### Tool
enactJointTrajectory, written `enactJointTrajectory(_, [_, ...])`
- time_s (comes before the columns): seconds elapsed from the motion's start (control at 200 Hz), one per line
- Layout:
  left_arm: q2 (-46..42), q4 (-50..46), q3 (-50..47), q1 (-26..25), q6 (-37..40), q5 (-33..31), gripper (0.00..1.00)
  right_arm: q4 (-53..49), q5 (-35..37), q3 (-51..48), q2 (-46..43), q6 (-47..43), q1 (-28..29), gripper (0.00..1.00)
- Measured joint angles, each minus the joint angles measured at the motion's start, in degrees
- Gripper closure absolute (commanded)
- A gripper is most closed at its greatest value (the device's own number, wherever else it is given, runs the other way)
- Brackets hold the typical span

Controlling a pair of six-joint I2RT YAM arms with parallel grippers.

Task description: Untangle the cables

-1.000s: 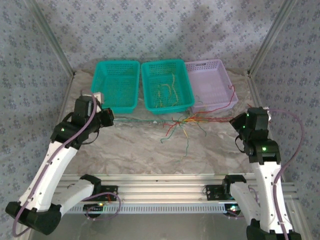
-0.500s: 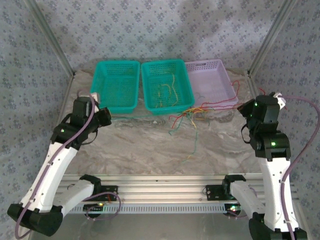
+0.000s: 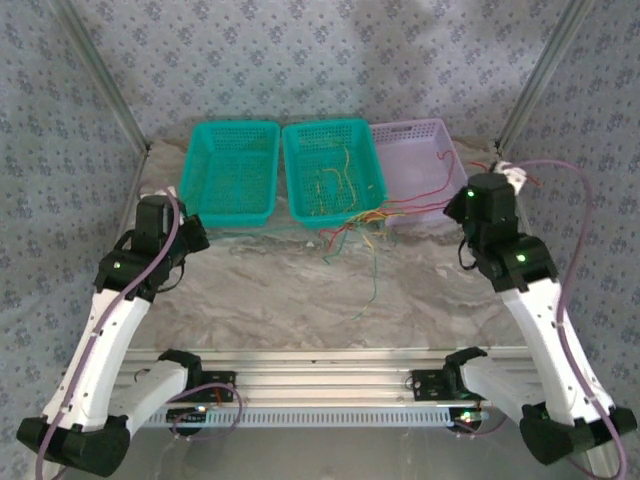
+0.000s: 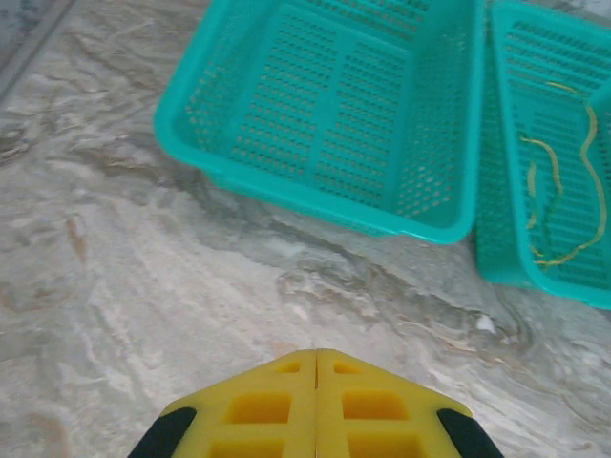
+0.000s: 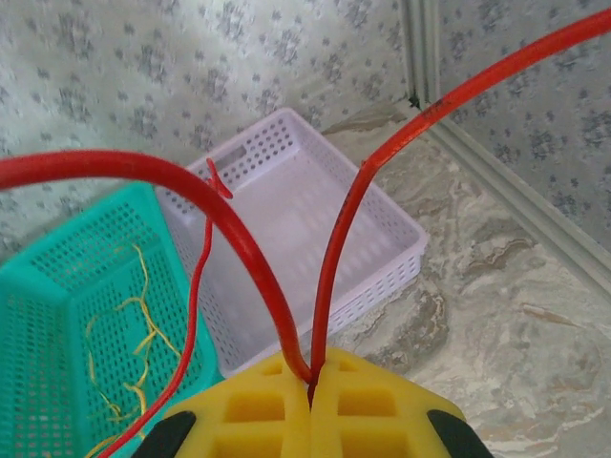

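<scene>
Patterned wallpaper is closing in the marbled counter (image 3: 250,290) as seen from above. Along its back edge three baskets are standing in a row: a left teal perforated plastic basket (image 3: 235,125), a middle teal perforated plastic basket (image 3: 325,125) with yellow strands (image 3: 340,180) lying in it, and a lilac perforated plastic basket (image 3: 410,123). The thin red, green and yellow-orange cables (image 3: 365,222) are lying knotted on the counter just in front of the middle and lilac baskets. Red strands are stretching from the knot to my right tool (image 3: 507,178), which I am holding raised beside the lilac basket. My left tool (image 3: 155,192) is hovering near the left teal basket, well apart from the knot.

From the left wrist, my left tool (image 4: 316,355) is showing its yellow jaws pressed together above bare counter, with nothing visible between them.

From the right wrist, my right tool (image 5: 310,370) is clamping the red cables (image 5: 237,239), which are arching up over the lilac basket (image 5: 377,281).

I judge that I am drawing the reds out of the knot. The next move is calling for a longer pull until they are sliding free of the green and yellow. A release over the lilac basket would follow, perhaps with my left tool pinning the knot.
</scene>
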Motion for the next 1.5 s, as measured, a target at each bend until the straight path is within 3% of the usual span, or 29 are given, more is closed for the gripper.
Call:
enactJointTrajectory(0.205, [0.8, -0.7, -0.2, 0.9, 0.8, 2.2, 1.00, 3.4, -3.5, -10.7, 0.6, 0.6, 1.6, 1.00])
enactJointTrajectory(0.37, [3.5, 1.2, -0.8, 1.1, 1.7, 10.4, 0.50, 7.5, -9.3, -15.1, 0.7, 1.1, 2.7, 1.00])
enactJointTrajectory(0.465, [4.1, 2.7, -1.8, 0.7, 2.1, 14.7, 0.31, 9.3, -12.4, -15.8, 1.5, 1.0, 3.2, 1.00])
enactJointTrajectory(0.575, [4.1, 4.3, -2.1, -0.8, 2.0, 18.3, 0.19, 10.9, -15.2, -16.3, 2.9, 1.0, 3.6, 1.00])
enactJointTrajectory(0.709, [5.4, 6.3, -2.2, -4.6, 2.3, 22.0, 0.16, 12.7, -17.5, -17.8, 4.7, 1.0, 4.9, 1.00])
enactJointTrajectory(1.034, [15.9, 15.7, -2.5, -20.6, 0.1, 24.2, 0.17, 19.0, -23.1, -19.4, 3.6, 0.0, 7.7, 1.00])
enactJointTrajectory(1.499, [31.1, 24.1, -2.4, -28.7, -2.3, 25.9, 0.20, 27.6, -31.6, -23.5, -0.2, -1.2, 8.8, 1.00])
